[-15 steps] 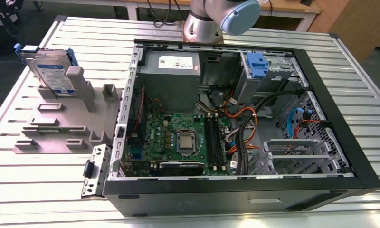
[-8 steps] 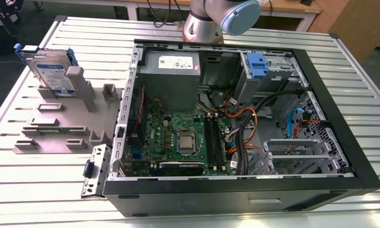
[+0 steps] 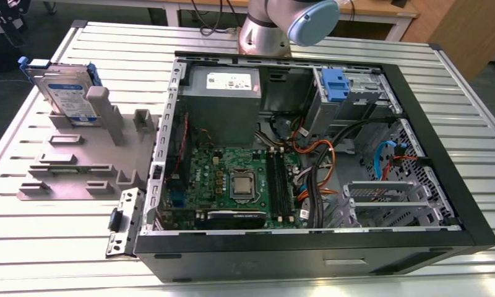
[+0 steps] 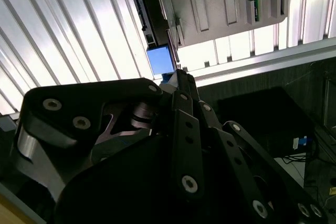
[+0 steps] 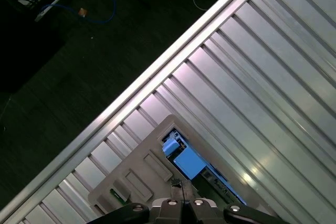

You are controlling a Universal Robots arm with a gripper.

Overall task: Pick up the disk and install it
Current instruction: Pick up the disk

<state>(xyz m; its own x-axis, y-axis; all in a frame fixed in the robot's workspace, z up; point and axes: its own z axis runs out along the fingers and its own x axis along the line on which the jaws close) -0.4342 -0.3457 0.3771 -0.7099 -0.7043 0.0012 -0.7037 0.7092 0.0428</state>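
Disk (image 3: 70,93) upright in gry rack (image 3: 66,179), jaws closed, above it, not touching

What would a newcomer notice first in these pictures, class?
The open computer case with its bare green motherboard dominates the slatted table. On the exterior view's left, the disk stands upright in a grey holder; the first wrist view shows the claw above it.

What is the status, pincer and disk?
Pincer shut, empty, poised over the disk, not touching. Disk upright in the grey holder on the table, outside the open computer case. Nothing in the way.
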